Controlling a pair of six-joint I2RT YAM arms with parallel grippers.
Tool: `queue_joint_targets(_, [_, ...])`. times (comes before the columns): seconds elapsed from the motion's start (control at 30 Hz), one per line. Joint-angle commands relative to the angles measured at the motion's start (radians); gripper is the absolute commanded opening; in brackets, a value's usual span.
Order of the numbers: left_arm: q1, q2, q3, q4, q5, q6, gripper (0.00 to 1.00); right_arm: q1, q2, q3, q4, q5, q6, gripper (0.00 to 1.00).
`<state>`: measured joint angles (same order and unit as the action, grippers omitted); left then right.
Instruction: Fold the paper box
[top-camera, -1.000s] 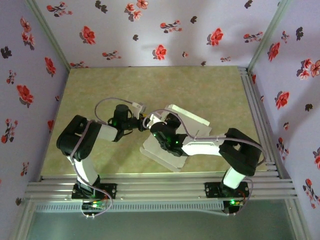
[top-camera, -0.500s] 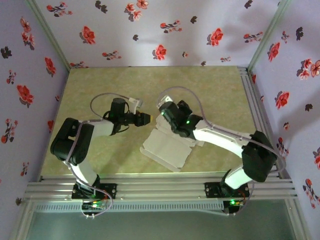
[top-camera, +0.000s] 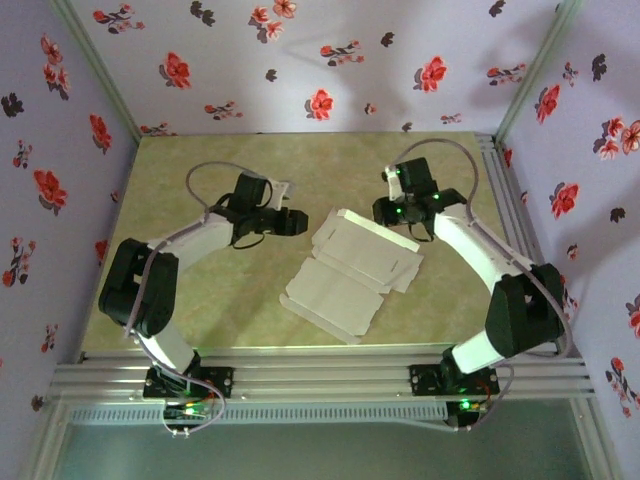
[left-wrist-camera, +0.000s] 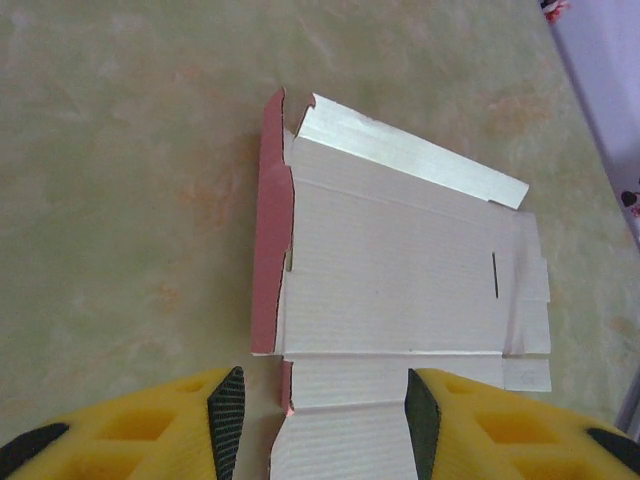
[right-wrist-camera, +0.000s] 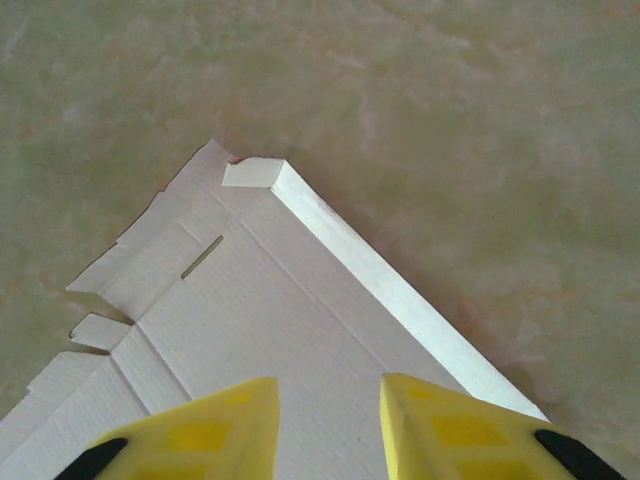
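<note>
Top external view: the paper box (top-camera: 350, 270) lies opened out flat at the centre of the mottled green-beige table (top-camera: 200, 180), pale grey-white face up, made of rectangular panels divided by crease lines. The left gripper (top-camera: 297, 222) hangs just off its upper left corner. The right gripper (top-camera: 388, 212) hangs by its upper right edge.

Left wrist view: the paper box (left-wrist-camera: 400, 270) shows a finely ribbed card surface with two short slits. A salmon-pink strip (left-wrist-camera: 270, 260) runs along its left edge, and a narrow flap (left-wrist-camera: 410, 160) stands tilted up along the top. The left gripper (left-wrist-camera: 320, 420) has yellow fingers (left-wrist-camera: 150, 435) with dark ridged pads (left-wrist-camera: 227, 410). They are spread moderately wide at the bottom of the frame and hold nothing.

Right wrist view: a corner of the paper box (right-wrist-camera: 250, 330) points toward the upper left. One long flap (right-wrist-camera: 400, 290) is raised, and small notched tabs (right-wrist-camera: 100, 330) sit on the left. The right gripper (right-wrist-camera: 330, 420) has its yellow fingers (right-wrist-camera: 200, 435) a narrower gap apart, with nothing between them.
</note>
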<state>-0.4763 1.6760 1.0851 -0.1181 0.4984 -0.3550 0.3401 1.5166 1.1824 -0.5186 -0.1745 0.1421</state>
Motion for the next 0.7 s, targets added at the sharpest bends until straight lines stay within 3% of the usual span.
queue_joint_targets(0.0, [-0.021, 0.008, 0.045, -0.113, -0.041, -0.001, 0.49, -0.049, 0.042, 0.038, -0.024, -0.210, 0.043, 0.34])
queue_joint_targets(0.4, [-0.058, -0.052, -0.047, -0.098, -0.051, -0.033, 0.49, -0.063, 0.255, 0.267, -0.202, -0.078, -0.097, 0.39])
queue_joint_targets(0.67, [-0.122, -0.164, -0.115, -0.119, -0.100, -0.133, 0.47, -0.110, 0.486, 0.445, -0.312, -0.157, -0.215, 0.40])
